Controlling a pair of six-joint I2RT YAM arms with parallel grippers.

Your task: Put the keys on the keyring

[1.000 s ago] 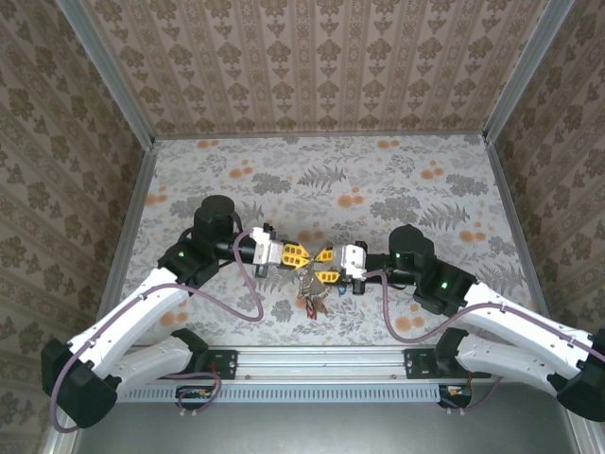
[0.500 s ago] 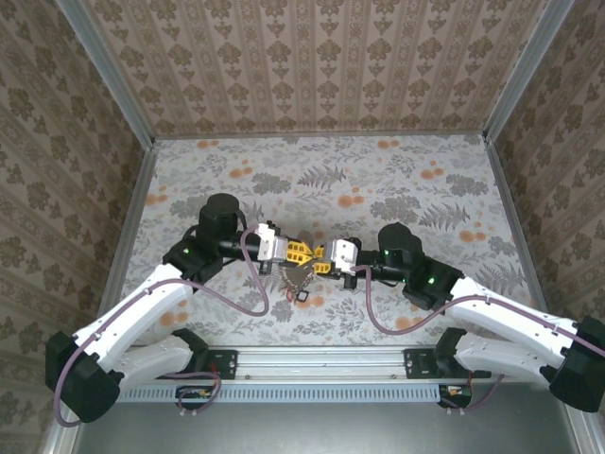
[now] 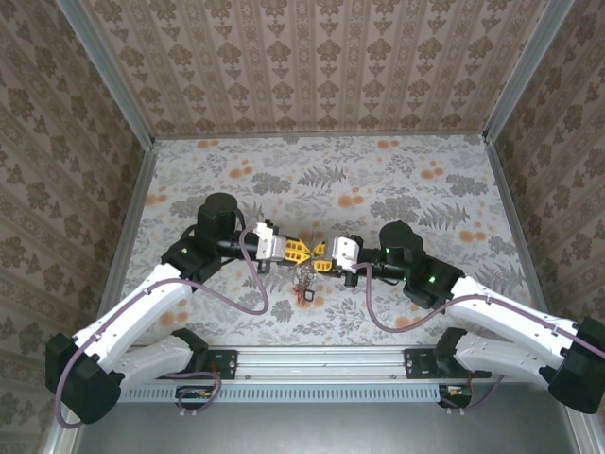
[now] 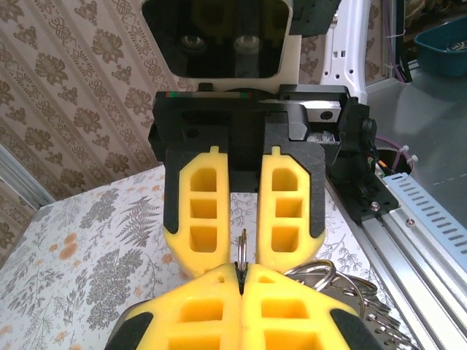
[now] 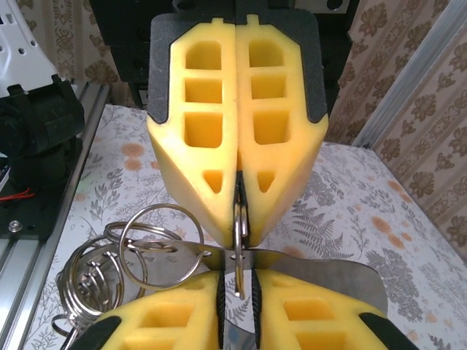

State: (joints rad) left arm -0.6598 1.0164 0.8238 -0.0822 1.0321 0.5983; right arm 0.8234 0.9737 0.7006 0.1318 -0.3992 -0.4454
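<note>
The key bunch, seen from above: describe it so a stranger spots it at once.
Over the flowered table, two pairs of yellow fingers meet. Just below that meeting in the top view is the key bunch: a small metallic tangle with a red speck, unlike the printed leaves.

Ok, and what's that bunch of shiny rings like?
The bunch of rings is thin silvery metal wire: several round loops, linked and overlapping. It sits by the two grippers' tips. Standing edge-on, one ring is pinched in the left gripper's shut yellow fingers and reaches into the gap between the right gripper's fingers. A flat shiny metal piece lies beside it.
</note>
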